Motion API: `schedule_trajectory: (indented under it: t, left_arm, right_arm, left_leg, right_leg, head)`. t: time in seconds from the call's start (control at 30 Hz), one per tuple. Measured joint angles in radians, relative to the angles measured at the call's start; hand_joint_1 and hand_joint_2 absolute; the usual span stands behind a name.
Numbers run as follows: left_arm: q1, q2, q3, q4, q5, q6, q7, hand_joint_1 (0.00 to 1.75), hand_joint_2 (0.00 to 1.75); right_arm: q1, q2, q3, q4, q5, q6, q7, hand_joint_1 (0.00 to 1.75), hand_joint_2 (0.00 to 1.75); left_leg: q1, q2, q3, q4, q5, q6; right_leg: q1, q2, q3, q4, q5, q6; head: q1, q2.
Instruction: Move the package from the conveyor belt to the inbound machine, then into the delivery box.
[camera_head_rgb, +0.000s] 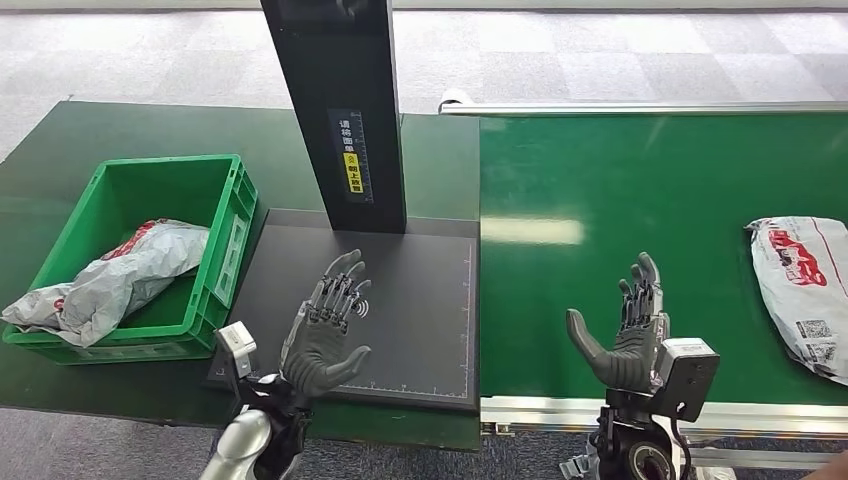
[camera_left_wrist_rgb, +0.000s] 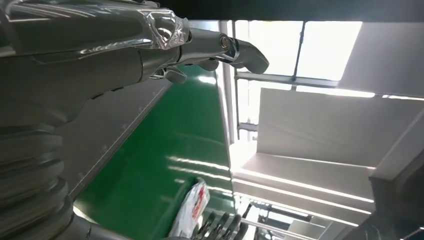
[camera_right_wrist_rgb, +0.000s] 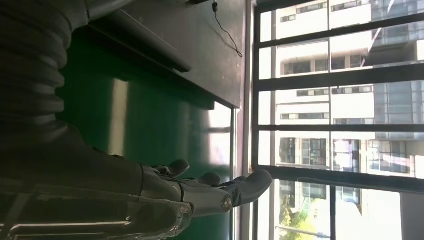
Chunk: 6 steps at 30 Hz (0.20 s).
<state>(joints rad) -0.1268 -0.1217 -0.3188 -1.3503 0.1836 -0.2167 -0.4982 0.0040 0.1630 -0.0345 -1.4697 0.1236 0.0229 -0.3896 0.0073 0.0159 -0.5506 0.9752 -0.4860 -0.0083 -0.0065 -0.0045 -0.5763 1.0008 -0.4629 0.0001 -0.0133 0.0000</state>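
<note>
The robot's left hand (camera_head_rgb: 326, 338) hovers empty, fingers spread, over the inbound machine (camera_head_rgb: 400, 300); its right hand (camera_head_rgb: 625, 335), likewise released, is raised over the conveyor belt (camera_head_rgb: 620, 190) beside the machine. The package (camera_head_rgb: 805, 290) lies farther along that belt, well apart from the machine.

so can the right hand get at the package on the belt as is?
Probably yes. The right hand is open over the conveyor belt, and the package lies flat further to its right with only bare belt between. It sits near the view's edge, so reach may be long.
</note>
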Motion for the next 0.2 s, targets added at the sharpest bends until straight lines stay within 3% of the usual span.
schedule_trajectory:
  t: [0.2]
  left_arm:
    - [0.03, -0.059, -0.016, 0.173, -0.027, 0.048, -0.052, 0.0, 1.75]
  right_arm:
    - [0.042, 0.003, 0.062, 0.052, -0.005, 0.016, -0.028, 0.0, 1.75]
  left_leg:
    - [0.0, -0.001, -0.001, 0.0, 0.0, 0.0]
  right_leg:
    - [0.0, 0.0, 0.0, 0.0, 0.0, 0.0]
  head:
    - [0.0, 0.0]
